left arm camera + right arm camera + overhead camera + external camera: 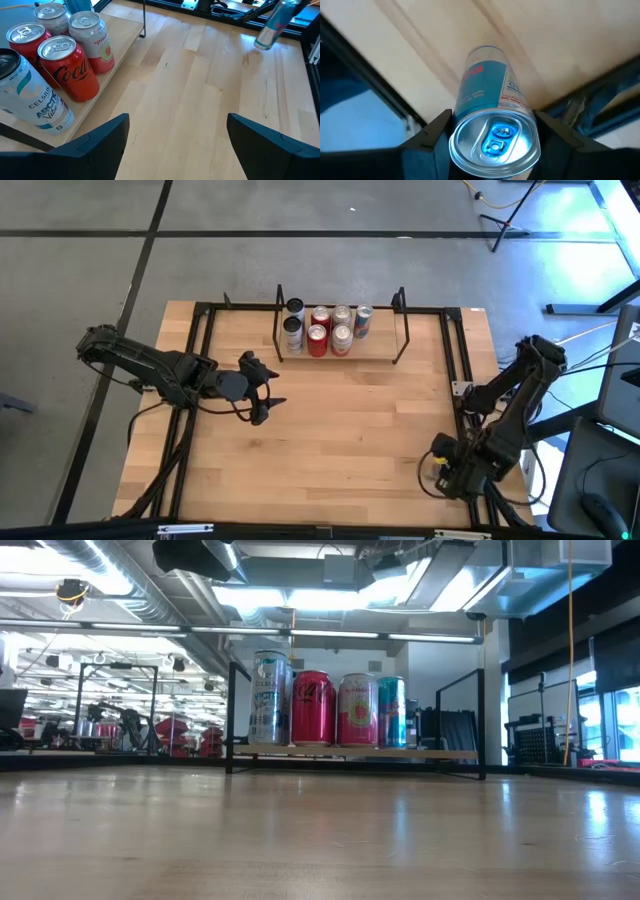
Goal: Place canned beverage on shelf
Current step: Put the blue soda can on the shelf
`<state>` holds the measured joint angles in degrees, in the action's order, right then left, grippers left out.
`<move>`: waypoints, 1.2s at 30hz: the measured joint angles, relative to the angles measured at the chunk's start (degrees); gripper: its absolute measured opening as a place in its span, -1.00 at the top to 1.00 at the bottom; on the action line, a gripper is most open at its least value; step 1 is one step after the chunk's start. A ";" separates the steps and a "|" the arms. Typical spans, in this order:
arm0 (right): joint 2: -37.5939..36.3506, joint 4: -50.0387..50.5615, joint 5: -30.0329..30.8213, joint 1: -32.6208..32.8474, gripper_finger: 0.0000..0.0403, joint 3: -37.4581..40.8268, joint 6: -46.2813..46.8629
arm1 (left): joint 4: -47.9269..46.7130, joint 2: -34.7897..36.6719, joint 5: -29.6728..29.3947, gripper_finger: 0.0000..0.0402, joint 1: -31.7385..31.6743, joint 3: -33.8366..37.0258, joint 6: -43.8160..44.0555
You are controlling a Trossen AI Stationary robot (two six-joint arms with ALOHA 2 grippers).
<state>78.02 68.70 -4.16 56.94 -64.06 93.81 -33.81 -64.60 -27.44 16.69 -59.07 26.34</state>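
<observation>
Right tool (492, 131) clamps a blue can (487, 87) at counter's near right, ready for shelf (385, 352). Left tool (268, 387) wide open, empty, waits near shelf.

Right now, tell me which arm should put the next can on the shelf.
Right. The right gripper already holds a slim blue can near the table's right front corner. The left gripper is open and empty, though nearer the shelf. Free board shows on the shelf's right side beside the cans.
</observation>
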 joint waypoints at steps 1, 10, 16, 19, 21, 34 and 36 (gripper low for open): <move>-0.02 0.92 0.54 -1.16 0.02 -1.05 -1.62 | 0.02 0.00 -0.03 -0.60 0.02 0.00 -0.01; -0.02 1.00 14.76 -16.39 0.02 -11.79 -25.20 | 6.97 -2.84 2.56 -0.58 -0.32 -0.02 -4.39; 1.61 -6.80 22.68 -26.69 0.02 -18.42 -45.22 | 22.20 -8.49 12.85 -0.36 -2.41 -0.02 -7.23; 3.07 -12.33 23.01 -30.36 0.02 -20.20 -52.67 | 27.39 -10.79 16.86 -0.18 -4.34 -0.02 -7.43; 4.00 -16.04 22.56 -31.80 0.02 -20.82 -56.82 | 29.16 -11.85 19.21 -0.04 -5.68 -0.02 -6.99; 4.91 -26.32 22.57 -34.55 0.02 -21.11 -65.62 | 31.99 -13.59 28.85 0.72 -6.60 -0.04 -6.06; 4.98 -26.92 22.62 -34.53 0.02 -21.09 -65.62 | 31.79 -13.76 28.89 0.76 -6.58 -0.04 -5.91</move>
<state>83.00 41.77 18.46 22.41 -85.14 28.18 -2.03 -78.36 1.45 10.11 -59.11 20.43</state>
